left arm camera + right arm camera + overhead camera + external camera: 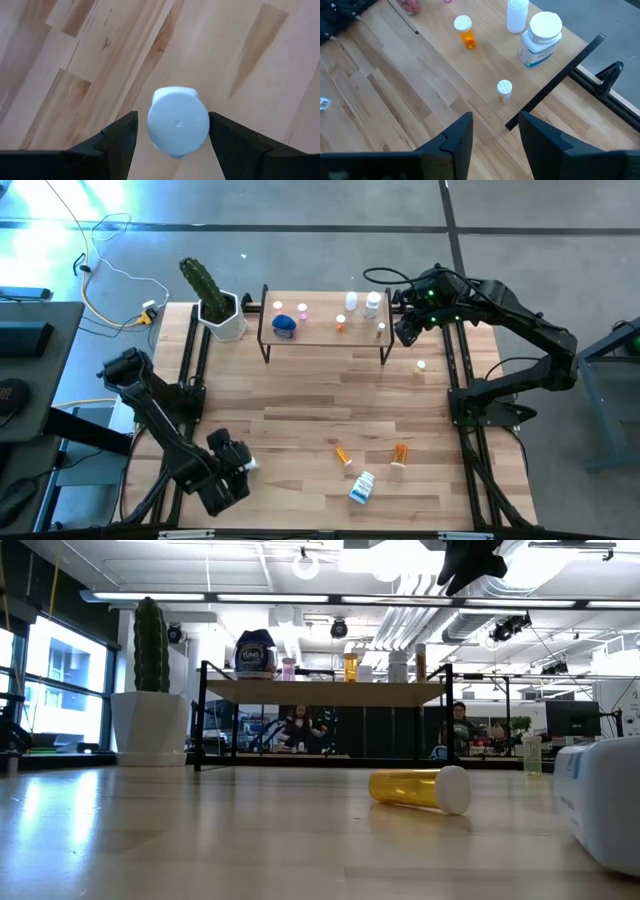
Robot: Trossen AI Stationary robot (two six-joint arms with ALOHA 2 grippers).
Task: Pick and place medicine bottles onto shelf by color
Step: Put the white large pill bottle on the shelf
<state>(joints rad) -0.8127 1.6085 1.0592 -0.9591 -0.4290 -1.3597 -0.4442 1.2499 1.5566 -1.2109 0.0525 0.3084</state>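
Observation:
My left gripper (240,466) is low over the table's near left part, open, pointing steeply down. In its wrist view its fingers stand on either side of a white-capped white bottle (178,122) seen from the cap end; a strip of table shows between the cap and one finger (122,135). The shelf (325,338) at the far middle carries several bottles: a blue-lidded one (285,323), a pink one (303,310), an orange one (341,325) and white ones (373,305). My right gripper (495,122) hangs open and empty high above the shelf's right end.
Two orange vials (342,453) (400,453) and a white and blue bottle (362,488) lie on the table's near middle. A small vial (421,366) stands right of the shelf. A white pot with a cactus (225,318) stands left of the shelf.

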